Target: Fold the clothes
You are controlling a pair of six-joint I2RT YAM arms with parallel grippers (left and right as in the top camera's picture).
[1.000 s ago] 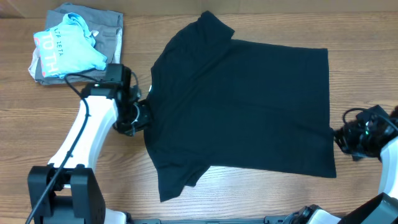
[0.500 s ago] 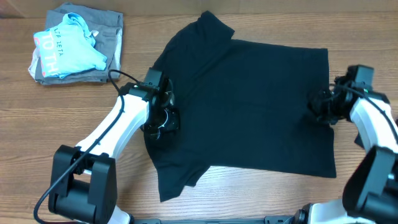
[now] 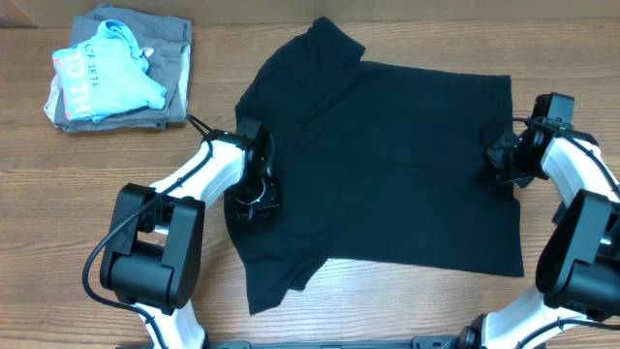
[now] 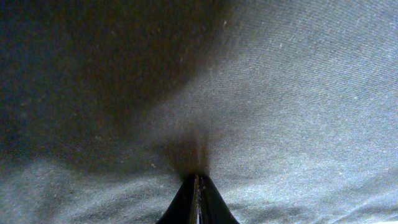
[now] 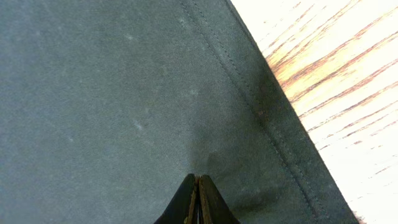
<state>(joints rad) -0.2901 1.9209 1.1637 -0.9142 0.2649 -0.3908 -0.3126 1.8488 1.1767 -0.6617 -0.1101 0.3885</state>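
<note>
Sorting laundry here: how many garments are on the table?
3: a black T-shirt spread in the middle, and a light blue shirt lying on a grey folded garment at the overhead view's top left. More may hide beneath.

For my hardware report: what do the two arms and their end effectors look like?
Both the left arm and right arm have white links, black joints and a thin black cable. The left end effector and right end effector are black, with fingers tapering to narrow tips.
</note>
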